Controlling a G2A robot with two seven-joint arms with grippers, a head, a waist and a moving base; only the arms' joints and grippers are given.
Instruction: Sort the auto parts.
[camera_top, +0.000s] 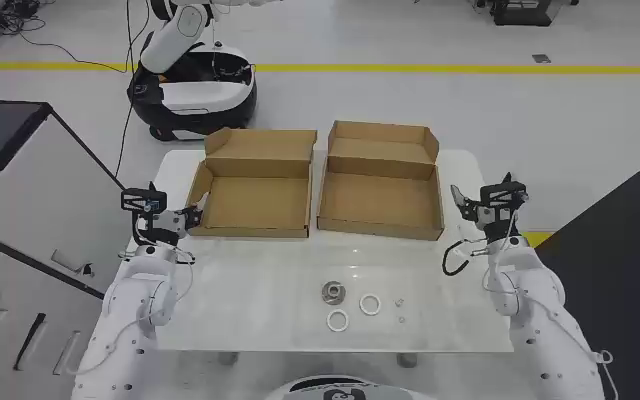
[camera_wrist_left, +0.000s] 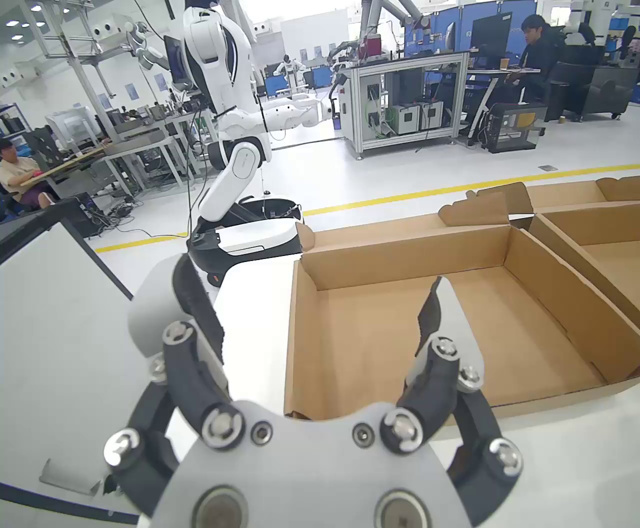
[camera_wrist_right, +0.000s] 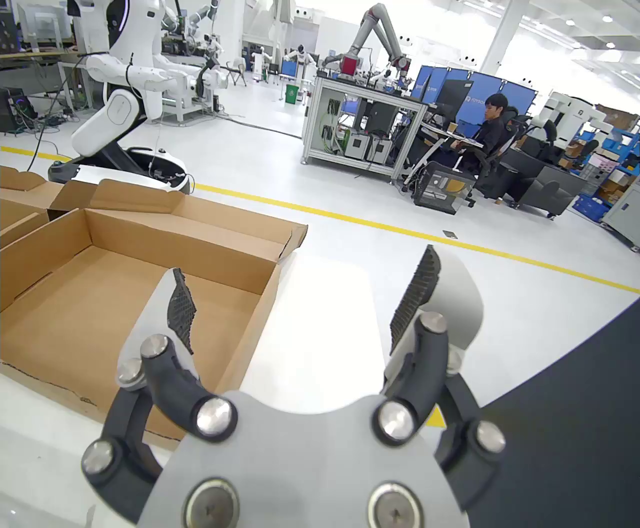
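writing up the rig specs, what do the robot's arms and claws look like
The left arm and right arm have smooth white rounded shells. A black cable loops beside the right wrist. The left claw and right claw match: silver base plate with screws, black linkages, two white-backed fingers with black ribbed pads.

A robotics lab: beyond the yellow floor line (camera_wrist_right: 350, 223) stand white robots (camera_wrist_left: 210, 65), a metal-framed bench (camera_wrist_right: 362, 127) carrying a robot arm (camera_wrist_right: 364, 31), and computer desks (camera_wrist_left: 505, 71).
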